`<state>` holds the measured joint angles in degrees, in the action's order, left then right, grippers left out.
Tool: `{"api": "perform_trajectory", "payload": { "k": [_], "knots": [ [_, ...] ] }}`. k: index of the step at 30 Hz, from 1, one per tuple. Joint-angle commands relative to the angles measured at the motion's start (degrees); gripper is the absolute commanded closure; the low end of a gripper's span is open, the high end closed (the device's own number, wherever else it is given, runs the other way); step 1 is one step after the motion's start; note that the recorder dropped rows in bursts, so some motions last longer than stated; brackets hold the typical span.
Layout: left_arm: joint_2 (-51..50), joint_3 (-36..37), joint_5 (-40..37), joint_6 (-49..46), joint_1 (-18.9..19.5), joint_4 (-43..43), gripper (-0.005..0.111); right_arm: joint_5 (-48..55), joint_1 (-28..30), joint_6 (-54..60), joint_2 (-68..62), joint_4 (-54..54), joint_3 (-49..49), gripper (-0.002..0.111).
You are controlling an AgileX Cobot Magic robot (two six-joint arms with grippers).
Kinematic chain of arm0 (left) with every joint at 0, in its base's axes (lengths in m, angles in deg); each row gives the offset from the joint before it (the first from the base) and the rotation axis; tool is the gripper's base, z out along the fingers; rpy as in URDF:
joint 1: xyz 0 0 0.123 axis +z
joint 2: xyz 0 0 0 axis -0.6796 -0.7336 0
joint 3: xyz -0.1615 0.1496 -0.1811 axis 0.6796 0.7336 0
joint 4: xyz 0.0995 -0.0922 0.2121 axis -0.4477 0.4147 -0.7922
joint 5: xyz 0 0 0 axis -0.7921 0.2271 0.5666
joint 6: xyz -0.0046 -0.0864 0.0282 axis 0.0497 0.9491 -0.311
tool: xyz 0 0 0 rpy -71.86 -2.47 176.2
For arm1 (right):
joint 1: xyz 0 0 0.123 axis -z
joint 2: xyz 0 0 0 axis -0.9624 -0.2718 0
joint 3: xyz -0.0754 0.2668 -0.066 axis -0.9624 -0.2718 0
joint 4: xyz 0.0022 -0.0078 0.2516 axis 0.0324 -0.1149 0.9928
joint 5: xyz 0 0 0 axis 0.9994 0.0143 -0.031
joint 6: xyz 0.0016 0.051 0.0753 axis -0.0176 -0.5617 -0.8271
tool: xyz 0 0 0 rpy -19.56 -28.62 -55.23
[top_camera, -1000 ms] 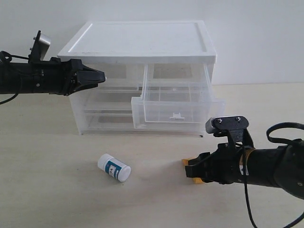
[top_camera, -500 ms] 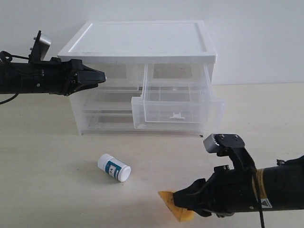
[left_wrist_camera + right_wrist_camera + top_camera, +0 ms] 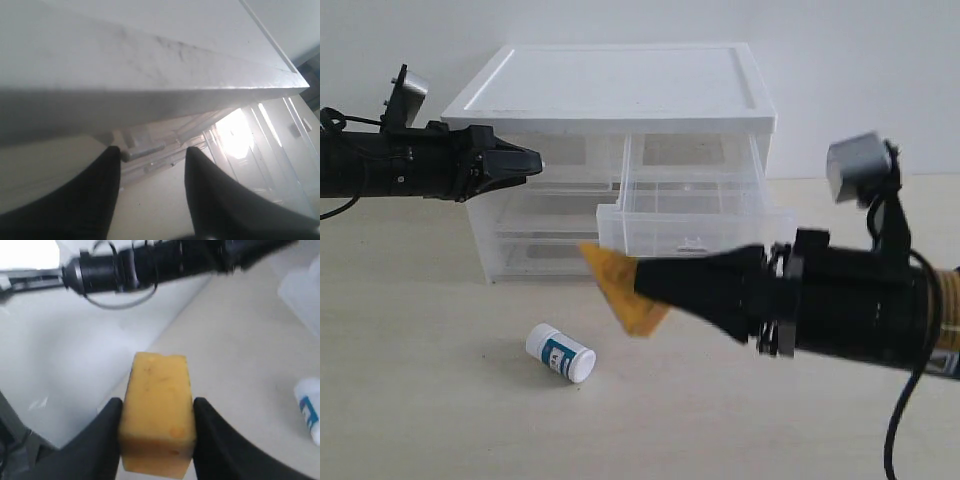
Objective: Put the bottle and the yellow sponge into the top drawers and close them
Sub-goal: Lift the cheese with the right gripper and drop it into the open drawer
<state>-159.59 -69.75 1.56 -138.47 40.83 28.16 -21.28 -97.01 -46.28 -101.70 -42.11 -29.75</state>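
Beige tabletop (image 3: 440,420) is occupied by the bottle (image 3: 560,352). The yellow sponge (image 3: 615,285), clamped aloft by the right gripper (image 3: 645,285), should be carried over the open top drawer (image 3: 695,215); the left gripper (image 3: 530,160) is held open.

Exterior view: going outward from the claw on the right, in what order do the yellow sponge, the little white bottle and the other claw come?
1. The yellow sponge, clamped in the right gripper, clear of the table.
2. The bottle, lying on the table, lower left of it.
3. The left gripper, far left, up at the drawer unit.
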Motion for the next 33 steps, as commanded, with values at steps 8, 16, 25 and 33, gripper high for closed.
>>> {"api": "perform_trajectory", "payload": {
  "k": [8, 16, 25, 33],
  "knots": [
    [0.02, -0.77, 2.22, 0.27, 0.1, 2.76, 0.066, 42.63, -0.04, 0.09, 3.75, 7.09, 21.17, 0.108],
    [0.02, -0.77, 2.22, 0.26, 0.1, 2.77, 0.066, 42.09, -0.04, 2.37, -1.89, 8.12, 22.1, 0.096],
    [0.02, -0.77, 2.3, 0.26, 0.1, 1.53, 0.066, 40.04, -0.04, 8.96, -6.89, 14.23, 23.24, 0.06],
    [0.02, -0.77, 2.41, 0.26, 0.1, 1.53, 0.066, 43.19, -0.04, 1.57, -1.87, 4.49, 23.24, 0.06]
  ]
}}
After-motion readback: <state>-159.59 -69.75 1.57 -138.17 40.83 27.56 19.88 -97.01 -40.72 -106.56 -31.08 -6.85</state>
